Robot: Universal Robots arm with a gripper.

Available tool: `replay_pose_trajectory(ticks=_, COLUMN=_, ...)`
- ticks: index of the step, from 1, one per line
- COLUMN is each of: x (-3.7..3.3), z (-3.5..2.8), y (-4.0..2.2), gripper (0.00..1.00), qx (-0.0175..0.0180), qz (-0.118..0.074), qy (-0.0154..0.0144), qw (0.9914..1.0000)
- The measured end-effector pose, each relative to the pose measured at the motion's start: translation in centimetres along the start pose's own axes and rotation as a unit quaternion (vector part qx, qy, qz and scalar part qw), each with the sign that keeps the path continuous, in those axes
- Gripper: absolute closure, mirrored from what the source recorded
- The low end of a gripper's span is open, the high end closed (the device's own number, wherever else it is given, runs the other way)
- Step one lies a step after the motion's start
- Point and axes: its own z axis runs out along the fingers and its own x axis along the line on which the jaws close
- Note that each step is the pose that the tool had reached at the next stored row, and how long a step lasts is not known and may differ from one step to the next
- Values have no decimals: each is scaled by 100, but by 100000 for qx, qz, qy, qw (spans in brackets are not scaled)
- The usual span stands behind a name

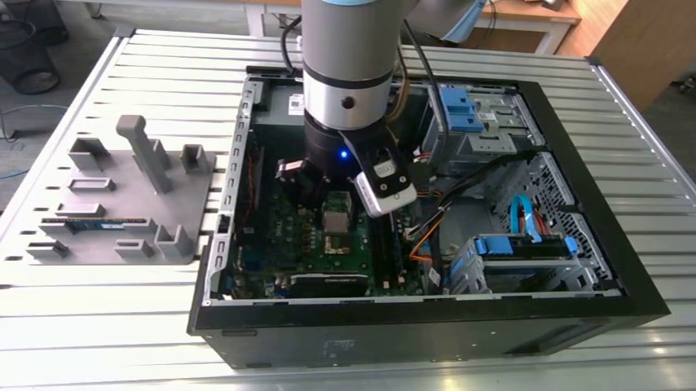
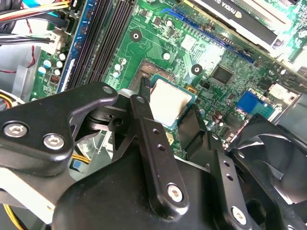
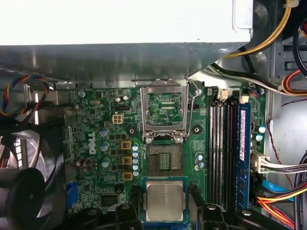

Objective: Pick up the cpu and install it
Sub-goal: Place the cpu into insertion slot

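cpu look: the cpu (image 3: 164, 201) is a small flat square chip with a dull silver-grey metal top, rounded at the corners, and a thin green-blue rim; in the second wrist view its top (image 2: 169, 101) reads pale and smooth.
cpu place: inside the open computer case (image 1: 435, 326), over the green motherboard (image 3: 96, 139), just beside the open socket (image 3: 164, 160) on the side away from the raised frame. Whether it touches the board I cannot tell.
gripper: the gripper (image 2: 169, 108) is clamped on the cpu, its black fingers (image 2: 148, 134) pressed against two opposite edges.
socket: uncovered, a dark square with a green middle.
hinged frame: the silver metal frame (image 3: 165, 84) stands swung up off the socket.
memory slots: long black and blue slots (image 3: 223, 153) run beside the socket.
fan: a black fan (image 3: 24, 191) sits near the gripper.
arm: the arm (image 1: 345, 73) reaches straight down into the case.
outside the case: on the slatted table (image 1: 87, 326), a grey fixture (image 1: 120, 204) at the exterior view's left carries a memory stick (image 1: 98, 224).
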Motion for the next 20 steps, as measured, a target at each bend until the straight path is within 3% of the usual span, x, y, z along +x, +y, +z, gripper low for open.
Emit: replay_pose_trajectory(ticks=20, x=0, z=37, y=3, gripper=53, qx=1221, qz=-15, qy=-45, qw=99993)
